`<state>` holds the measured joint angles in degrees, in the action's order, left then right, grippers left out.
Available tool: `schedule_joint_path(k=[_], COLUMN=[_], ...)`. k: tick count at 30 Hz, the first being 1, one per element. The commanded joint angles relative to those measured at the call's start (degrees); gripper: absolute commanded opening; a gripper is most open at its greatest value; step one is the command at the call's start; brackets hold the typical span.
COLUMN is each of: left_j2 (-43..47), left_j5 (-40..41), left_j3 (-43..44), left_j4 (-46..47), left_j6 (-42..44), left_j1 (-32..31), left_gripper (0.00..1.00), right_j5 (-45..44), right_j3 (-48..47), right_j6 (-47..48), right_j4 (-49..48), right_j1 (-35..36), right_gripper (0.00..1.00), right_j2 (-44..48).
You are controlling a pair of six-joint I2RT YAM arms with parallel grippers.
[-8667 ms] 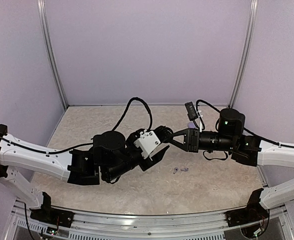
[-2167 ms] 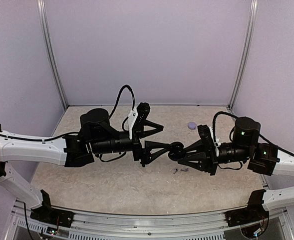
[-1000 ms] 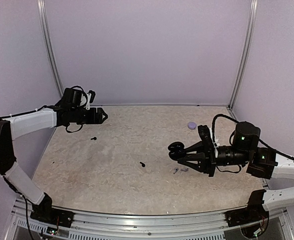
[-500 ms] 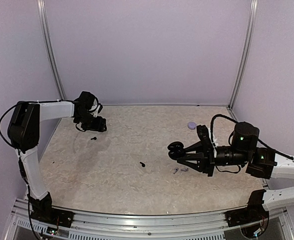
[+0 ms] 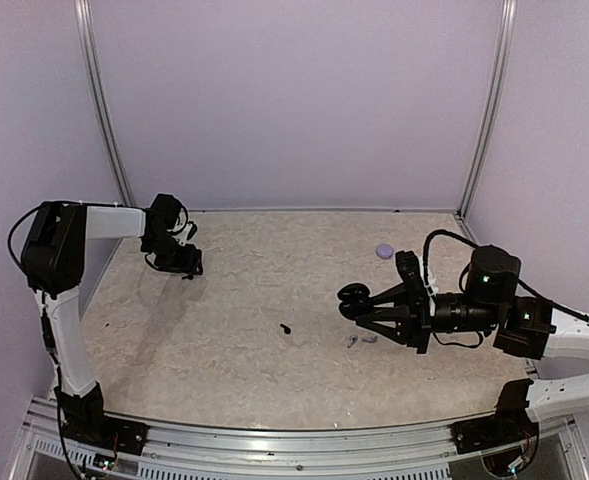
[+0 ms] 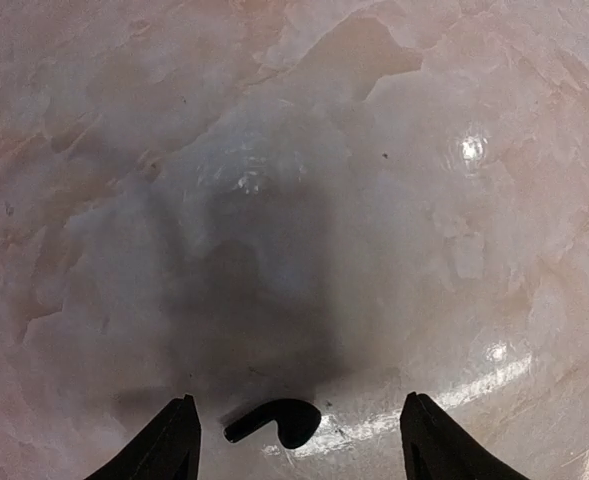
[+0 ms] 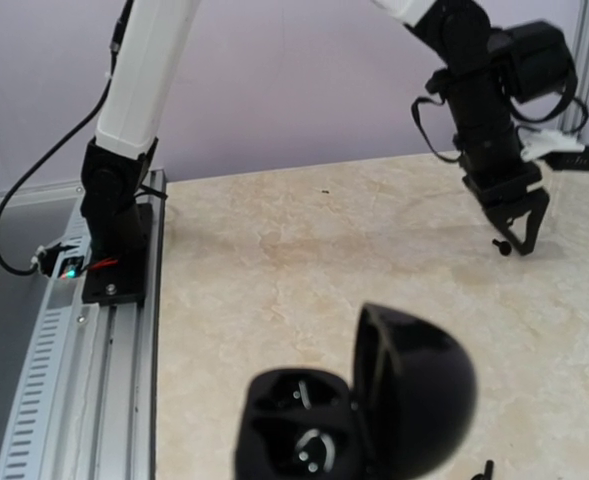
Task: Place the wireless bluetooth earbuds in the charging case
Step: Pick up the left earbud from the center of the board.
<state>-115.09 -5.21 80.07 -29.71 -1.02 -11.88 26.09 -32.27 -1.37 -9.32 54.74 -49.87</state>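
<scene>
**Far left of the tabletop (image 5: 224,370):** your left gripper (image 5: 186,268) points down close over the surface. Your left wrist camera shows most clearly what lies beneath it. There is a black earbud (image 6: 274,422), glossy and comma-shaped with a short stem, flat on the mottled stone-pattern top between the two fingertips (image 6: 174,445). The jaws stand apart and neither finger touches it. From overhead the earbud shows at the gripper's near edge. From your right wrist camera it is no more than a dark speck under the distant jaws.

**Right side:** your right gripper (image 5: 362,302) has its jaws clenched on the charging case (image 7: 354,420), carried above the tabletop with its mouth facing the left arm. Overhead, the case reads only as a small round black lump at the fingertips. Your right wrist camera alone shows it as a black clamshell standing open. The domed lid is hinged up beside the base, and dark moulded hollows show inside.

**Seen clearly only from overhead:**
- A small black piece (image 5: 285,328) lies near the middle of the tabletop, left of the case. It is too small to make out.
- Two pale lavender pieces (image 5: 361,340) lie side by side just near of the right gripper.
- A pale lavender puck (image 5: 384,251) sits farther back on the right, well apart from both arms.
</scene>
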Motion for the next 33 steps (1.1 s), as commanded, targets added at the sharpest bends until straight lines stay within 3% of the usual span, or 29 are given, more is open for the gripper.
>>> schedule_joint_path(k=[1, 9, 23, 33], left_j2=[-1.81, -2.83, -1.75, -0.22], left_j5=[-2.77, -2.02, -0.05, 1.75], left_j3=[1.75, 1.84, -2.32, -5.54], left_j4=[-1.05, -1.24, -2.63, -1.78], left_j6=[0.84, 0.58, -5.28, -8.47], left_j1=[0.92, 0.41, -6.56, -14.03], left_gripper=[0.68, 0.48, 0.40, 0.28], right_j5=[-0.87, -2.14, -2.82, -2.98], right_j3=[0.46, 0.63, 0.89, 0.81], right_j6=[-0.49, -0.23, -1.10, -1.55], right_j4=[-0.44, 1.15, 3.43, 3.72], right_j1=[0.71, 0.76, 0.66, 0.73], right_gripper=[0.11, 0.11, 0.11, 0.11], right_j2=[1.67, 4.22, 8.03, 8.86])
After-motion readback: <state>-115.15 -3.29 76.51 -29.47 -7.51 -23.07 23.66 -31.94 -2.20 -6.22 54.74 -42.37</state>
